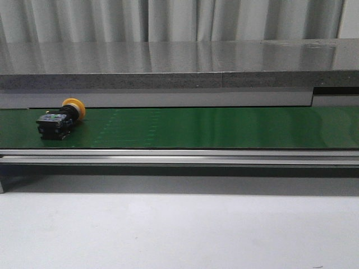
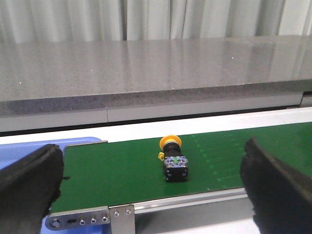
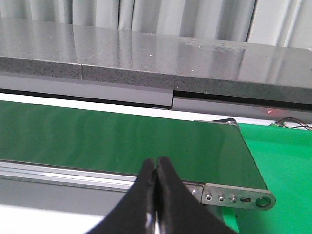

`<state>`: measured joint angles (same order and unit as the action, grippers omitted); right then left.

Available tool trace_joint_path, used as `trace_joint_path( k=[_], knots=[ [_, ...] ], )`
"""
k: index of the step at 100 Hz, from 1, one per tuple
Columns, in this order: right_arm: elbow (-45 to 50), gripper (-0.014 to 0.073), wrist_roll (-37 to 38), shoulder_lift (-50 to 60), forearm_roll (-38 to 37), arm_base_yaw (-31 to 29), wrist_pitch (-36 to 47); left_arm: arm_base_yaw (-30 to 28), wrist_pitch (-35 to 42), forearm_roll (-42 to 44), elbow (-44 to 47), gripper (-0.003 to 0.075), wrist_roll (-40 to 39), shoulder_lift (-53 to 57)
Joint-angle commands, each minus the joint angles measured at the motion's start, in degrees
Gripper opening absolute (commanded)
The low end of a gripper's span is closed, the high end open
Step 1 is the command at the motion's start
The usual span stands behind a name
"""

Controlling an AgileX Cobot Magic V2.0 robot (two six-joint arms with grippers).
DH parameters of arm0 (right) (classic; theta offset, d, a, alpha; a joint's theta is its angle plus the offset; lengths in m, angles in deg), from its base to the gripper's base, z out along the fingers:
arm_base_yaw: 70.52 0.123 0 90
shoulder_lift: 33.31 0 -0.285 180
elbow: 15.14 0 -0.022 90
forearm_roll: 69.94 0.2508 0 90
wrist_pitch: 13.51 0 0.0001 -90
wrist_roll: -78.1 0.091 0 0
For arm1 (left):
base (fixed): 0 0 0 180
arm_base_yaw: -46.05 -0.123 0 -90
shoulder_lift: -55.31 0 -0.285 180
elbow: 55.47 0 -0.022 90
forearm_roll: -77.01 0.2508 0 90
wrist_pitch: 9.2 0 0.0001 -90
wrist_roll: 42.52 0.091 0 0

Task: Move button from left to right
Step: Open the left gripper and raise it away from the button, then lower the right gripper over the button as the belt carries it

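The button [image 1: 59, 120] lies on its side at the left end of the green belt [image 1: 213, 128], its yellow-orange cap pointing away from me. It also shows in the left wrist view [image 2: 174, 161]. My left gripper [image 2: 151, 190] is wide open, its black fingers [image 2: 29, 185] at both edges of the view, in front of the belt and short of the button. My right gripper [image 3: 155, 168] is shut and empty, in front of the belt's [image 3: 122, 139] right end. Neither gripper shows in the front view.
A grey stone-like ledge [image 1: 168, 64] runs behind the belt. The belt's metal side rail [image 1: 179, 157] faces me. A blue tray [image 2: 29, 148] sits past the belt's left end. A bright green surface [image 3: 282, 161] lies past its right end.
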<state>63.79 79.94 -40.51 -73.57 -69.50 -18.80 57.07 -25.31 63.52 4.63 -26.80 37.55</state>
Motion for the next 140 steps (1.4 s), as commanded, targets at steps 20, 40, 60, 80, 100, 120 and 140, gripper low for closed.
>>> trace_joint_path(
  k=[20,40,60,80,100,120,140],
  knots=[
    [0.0,-0.0122,-0.1,0.9,-0.5,-0.3,4.7,0.1,9.9,-1.0,2.6,0.0704,-0.4,0.7],
    [0.0,-0.0122,-0.1,0.9,-0.5,-0.3,4.7,0.1,10.8,-1.0,4.4,0.0553,-0.4,0.7],
    [0.0,-0.0122,-0.1,0.9,-0.5,-0.3,4.7,0.1,11.0,-1.0,6.5,0.0181,-0.4,0.7],
    [0.0,-0.0122,-0.1,0.9,-0.5,-0.3,4.7,0.1,11.1,-0.7,7.2,0.0005,-0.2,0.7],
    [0.0,-0.0122,-0.1,0.9,-0.5,-0.3,6.1,0.1,11.0,-0.7,7.2,0.0005,-0.2,0.7],
    [-0.8,-0.0122,-0.1,0.9,-0.5,-0.3,7.9,0.1,11.0,-0.7,7.2,0.0005,-0.2,0.7],
    [-8.8,-0.0122,-0.1,-1.1,-0.5,-0.3,0.2,0.1,11.0,-0.9,7.2,0.0005,-0.2,0.7]
  ],
)
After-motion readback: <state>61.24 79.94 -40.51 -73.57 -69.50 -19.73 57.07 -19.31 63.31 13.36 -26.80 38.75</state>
